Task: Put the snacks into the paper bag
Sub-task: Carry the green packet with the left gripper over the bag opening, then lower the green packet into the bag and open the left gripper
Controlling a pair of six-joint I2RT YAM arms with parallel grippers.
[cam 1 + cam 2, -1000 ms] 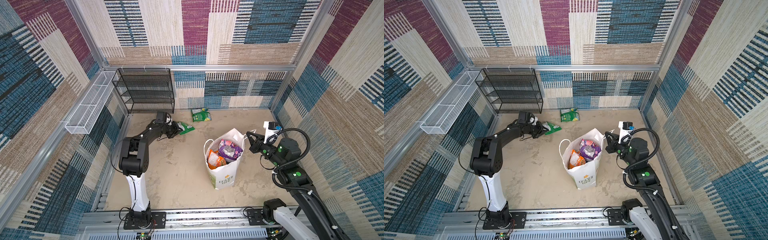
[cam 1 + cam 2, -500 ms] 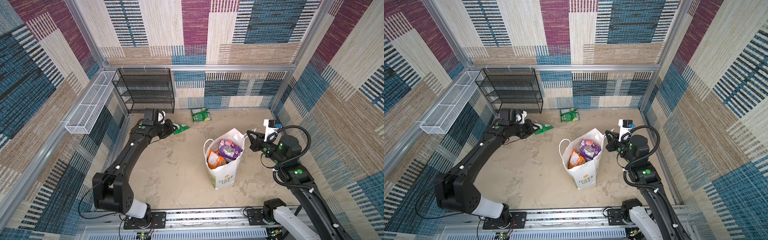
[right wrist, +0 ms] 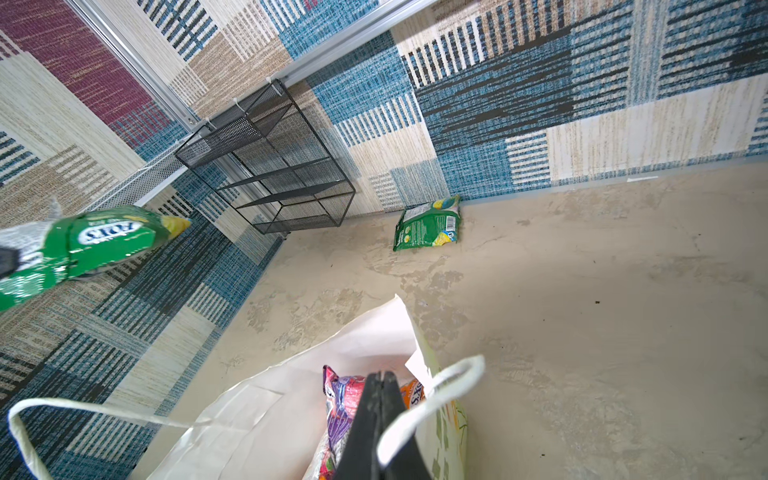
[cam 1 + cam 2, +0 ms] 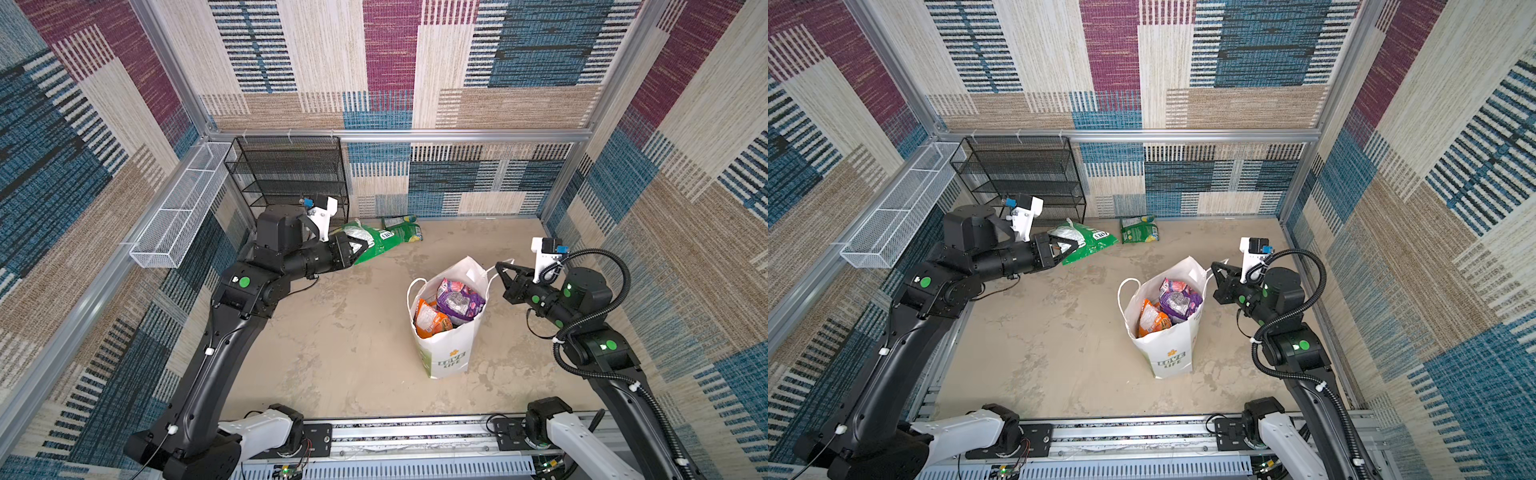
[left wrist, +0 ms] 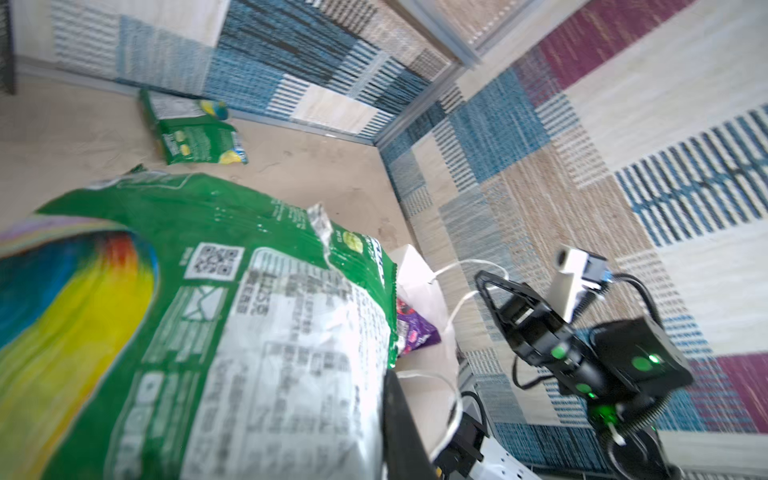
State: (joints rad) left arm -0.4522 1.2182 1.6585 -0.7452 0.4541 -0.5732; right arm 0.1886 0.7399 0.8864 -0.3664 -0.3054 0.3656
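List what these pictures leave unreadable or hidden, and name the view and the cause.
- Lower contents of the paper bag: both top views, hidden by its wall and the upper packets.
- Left gripper fingertips: left wrist view, covered by the held green packet.
- Far green packet print: too small in both top views.

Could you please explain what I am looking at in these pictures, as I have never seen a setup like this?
Two black robot arms stand on a rail at the edge of a walled-in tabletop. The two wide pictures come from one camera head overhead; the two close ones come from a camera on each arm's wrist. The left claw holds a green FOX'S packet clear of the surface. The right claw is shut at a cord handle of the white paper bag, which stands upright with an orange packet and a purple packet inside. A second green packet lies by the back wall, near a black wire shelf.
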